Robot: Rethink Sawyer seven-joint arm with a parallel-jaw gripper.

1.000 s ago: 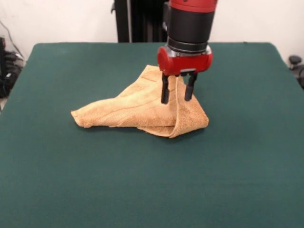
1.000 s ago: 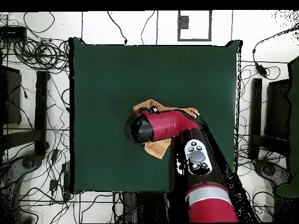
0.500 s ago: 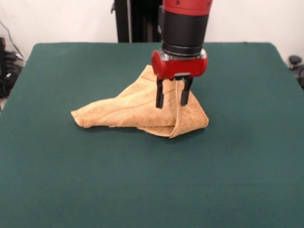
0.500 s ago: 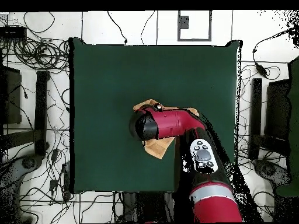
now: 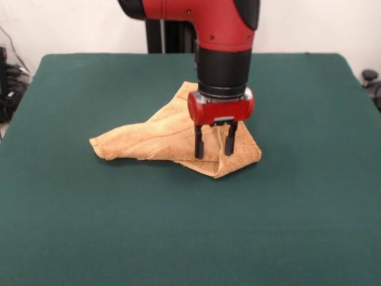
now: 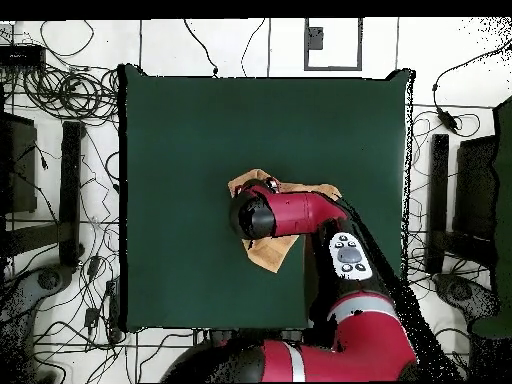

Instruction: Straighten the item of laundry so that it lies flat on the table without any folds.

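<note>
While my arm comes straight down from above in the front view, my pincer (image 5: 214, 145) hangs vertical over the towel (image 5: 161, 136), its two black fingers (image 5: 199, 142) spread apart with a ridge of cloth showing between them; their tips reach down to the terry surface, though I cannot tell whether they press into it. Nearest the front camera lies bare green tabletop (image 5: 190, 232). Beyond that, near the tabletop's middle, the towel sits crumpled: a rounded folded corner bulges toward the camera just below my fingers, a long tapered flap runs off to the picture's left, and a peak rises behind my red wrist housing. A doubled fold runs up the cloth beside my fingers. Farther back, my black forearm section and red elbow block the towel's far edge, and my pedestal stands dark against the pale wall.

From overhead, my arm (image 6: 300, 215) crosses the towel (image 6: 268, 256) and hides most of it; only tan edges poke out around it. Cables lie on the floor all round the tabletop (image 6: 180, 150).
</note>
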